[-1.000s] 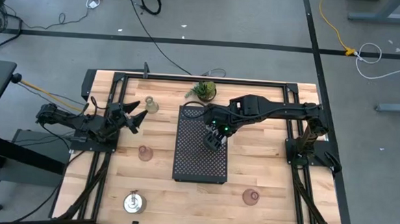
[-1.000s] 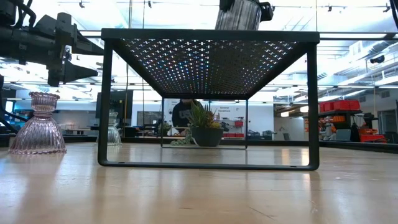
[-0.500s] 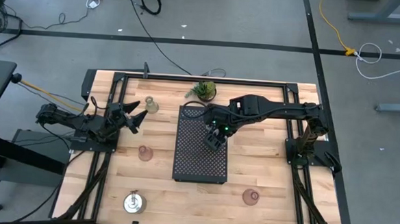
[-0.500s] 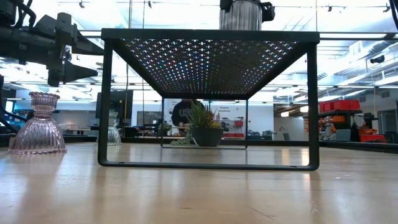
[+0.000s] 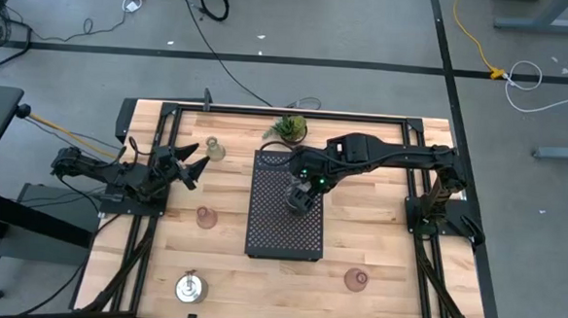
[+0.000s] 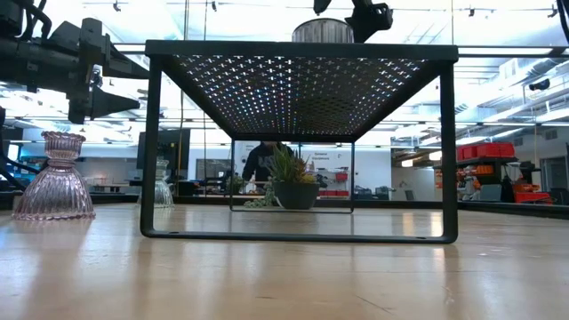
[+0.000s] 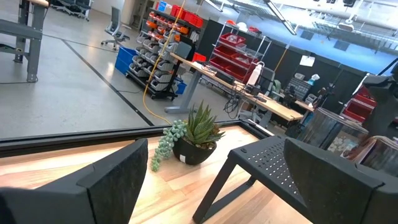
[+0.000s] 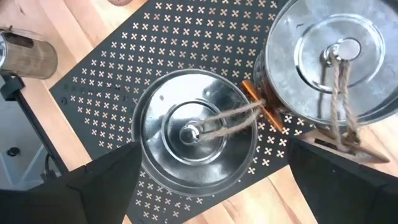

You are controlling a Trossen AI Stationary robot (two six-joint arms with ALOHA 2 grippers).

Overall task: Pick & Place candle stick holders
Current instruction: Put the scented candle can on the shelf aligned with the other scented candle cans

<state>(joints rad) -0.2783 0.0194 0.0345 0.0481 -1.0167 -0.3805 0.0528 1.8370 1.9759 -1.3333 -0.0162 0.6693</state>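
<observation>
Lifted, right hand [image 5: 303, 191] gapes wide above two silver holders [image 8: 194, 135] near, seemingly, tray [image 5: 282, 239] edge.

The right arm reaches from the table's right side toward the middle, its right claw [image 5: 303, 195] pointing straight down with both fingers spread wide and nothing between them. The left arm stays raised at the table's left edge, its left claw [image 5: 196, 167] level, fingers parted, holding nothing.
</observation>
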